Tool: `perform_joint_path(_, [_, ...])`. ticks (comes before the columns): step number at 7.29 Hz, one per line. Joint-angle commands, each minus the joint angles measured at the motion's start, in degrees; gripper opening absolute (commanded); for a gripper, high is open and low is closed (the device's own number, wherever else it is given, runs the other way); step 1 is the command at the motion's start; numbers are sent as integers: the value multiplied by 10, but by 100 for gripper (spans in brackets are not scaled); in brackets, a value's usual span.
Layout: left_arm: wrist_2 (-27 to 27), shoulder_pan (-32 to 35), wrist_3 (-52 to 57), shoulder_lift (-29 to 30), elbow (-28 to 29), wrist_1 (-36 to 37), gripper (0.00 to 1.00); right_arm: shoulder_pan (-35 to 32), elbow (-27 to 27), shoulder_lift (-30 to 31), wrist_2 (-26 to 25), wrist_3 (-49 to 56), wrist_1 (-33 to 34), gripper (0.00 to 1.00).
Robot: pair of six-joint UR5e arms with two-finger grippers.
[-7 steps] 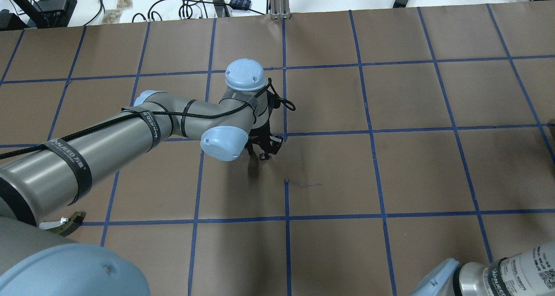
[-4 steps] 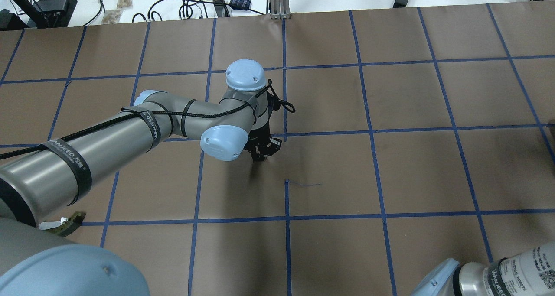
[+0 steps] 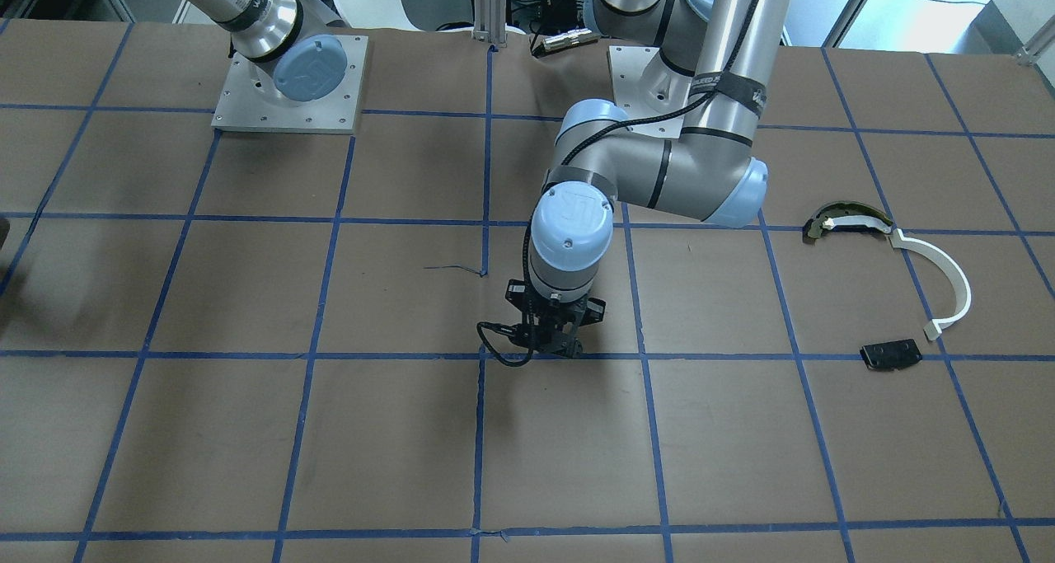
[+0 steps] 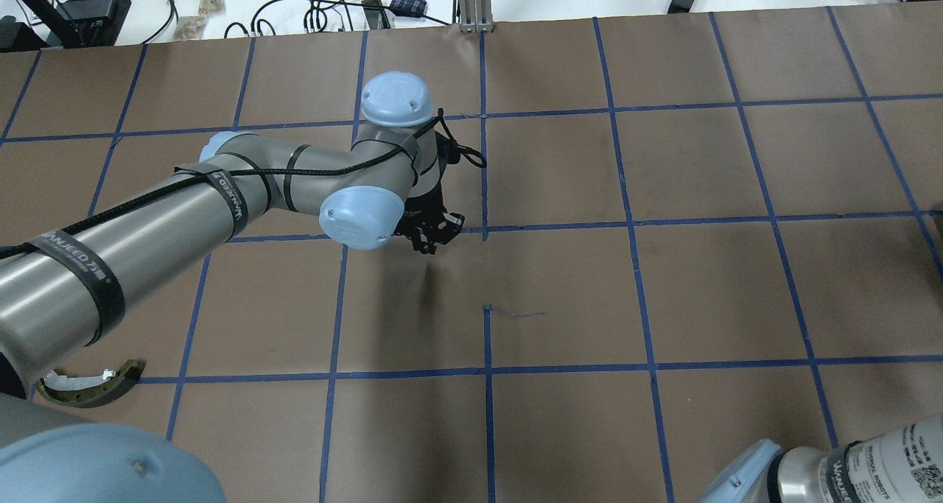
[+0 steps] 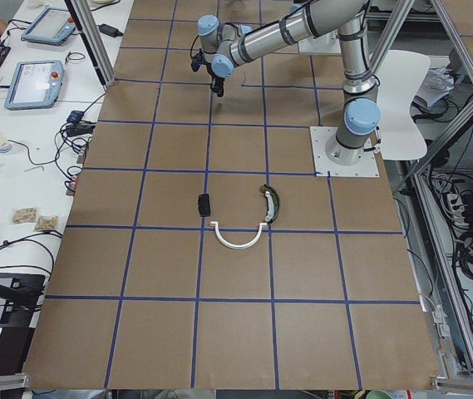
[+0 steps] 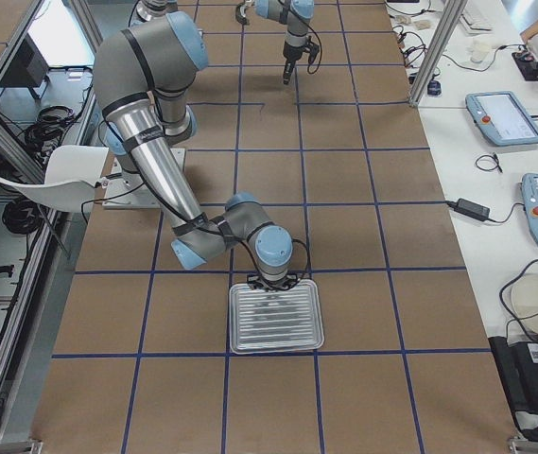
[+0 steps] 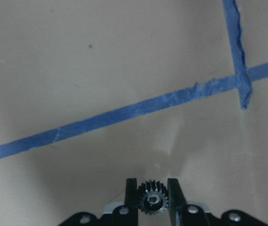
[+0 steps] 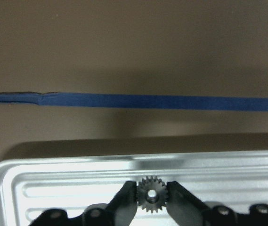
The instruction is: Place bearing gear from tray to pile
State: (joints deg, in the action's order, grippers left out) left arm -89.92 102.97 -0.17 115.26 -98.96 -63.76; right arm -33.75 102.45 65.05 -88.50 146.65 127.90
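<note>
Black bearing gear sits pinched in left fingers, a second bearing gear in right fingers over one tray.

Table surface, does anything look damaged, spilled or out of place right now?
Only minor wear. In the left wrist view the blue tape is ragged and frayed near a grid crossing, and a thin loose strand trails off a tape end near the table's middle. Nothing looks spilled on the table.
</note>
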Motion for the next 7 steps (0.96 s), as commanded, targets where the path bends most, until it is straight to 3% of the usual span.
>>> perform_joint_path(1, [-6,-113,15,-22,35,-84,0,-37,12,67,8,-84,-21,9])
perform_joint_path(2, [-14,-158,16,-28,39,-101,0,-91,28,98,7,-182,-38,9])
perform_joint_path(3, [-91,-224,38,-35,36,-102,0,-156,51,139,2,-320,-59,10])
perform_joint_path(4, [-112,-293,107,-34,35,-100,0,-235,77,169,2,-472,-60,11])
perform_joint_path(7, [-117,-456,235,-20,25,-87,0,-482,101,180,4,-883,-50,13])
